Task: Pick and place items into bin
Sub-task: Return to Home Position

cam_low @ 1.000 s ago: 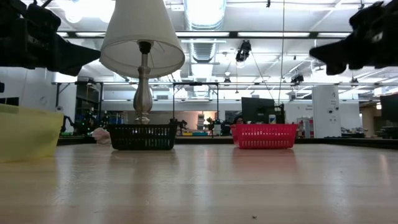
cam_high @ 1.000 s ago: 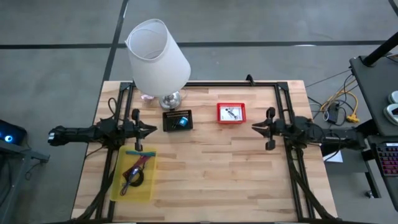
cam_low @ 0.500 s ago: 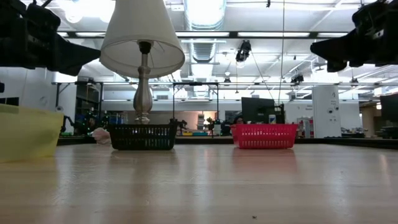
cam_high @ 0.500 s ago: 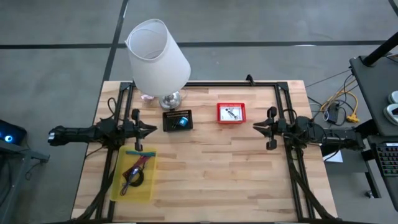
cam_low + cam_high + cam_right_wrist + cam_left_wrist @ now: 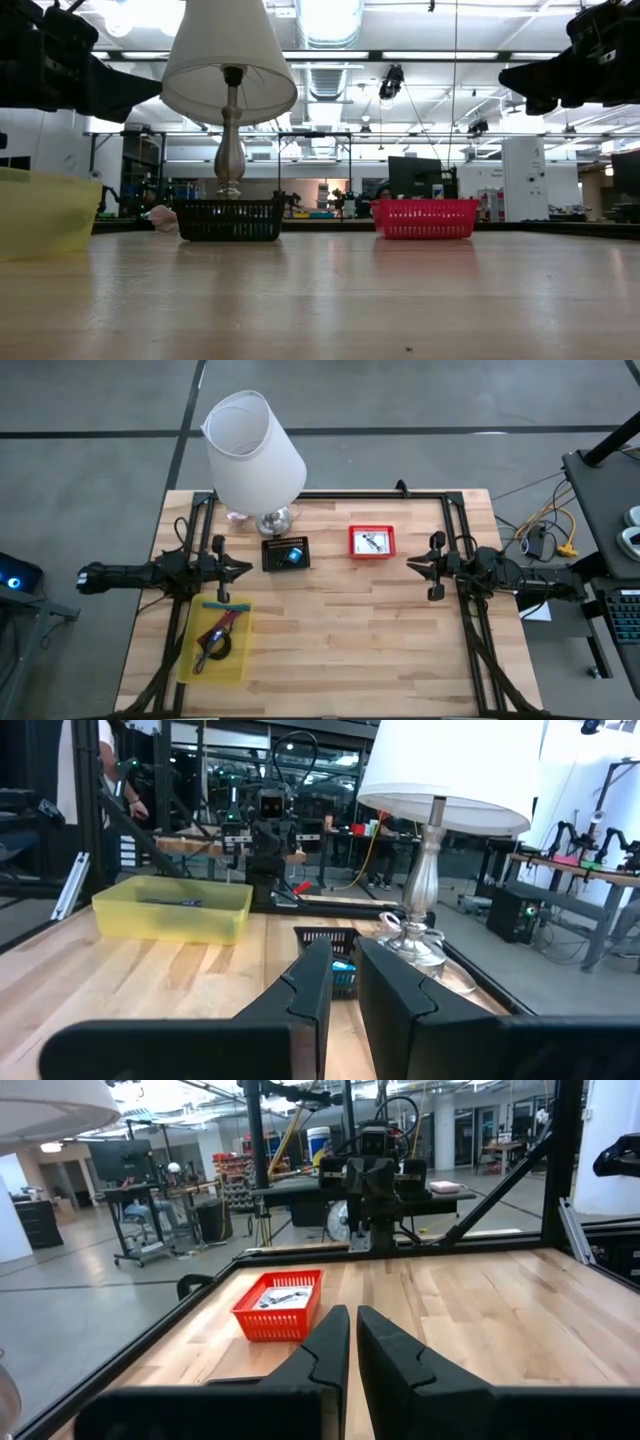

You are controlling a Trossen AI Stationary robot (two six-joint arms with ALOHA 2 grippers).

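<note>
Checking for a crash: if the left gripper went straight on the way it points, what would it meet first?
Most likely the right gripper, facing it across the table. The left gripper hangs above it, so the black bin and red bin seem to lie below and beside its line.

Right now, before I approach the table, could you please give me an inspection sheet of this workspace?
Surface: wooden table, no spill seen.
Job's things: yellow bin holds teal pen, maroon strap, black coiled cable; black bin holds a blue item; red bin holds white and silver pieces.
Clutter: big white lamp at the far left corner.
Grippers: left gripper and right gripper shut, empty, raised at the table's sides.
Cables: yellow wires off the table, right side.
Surroundings: grey floor; dark side desk at right.
</note>
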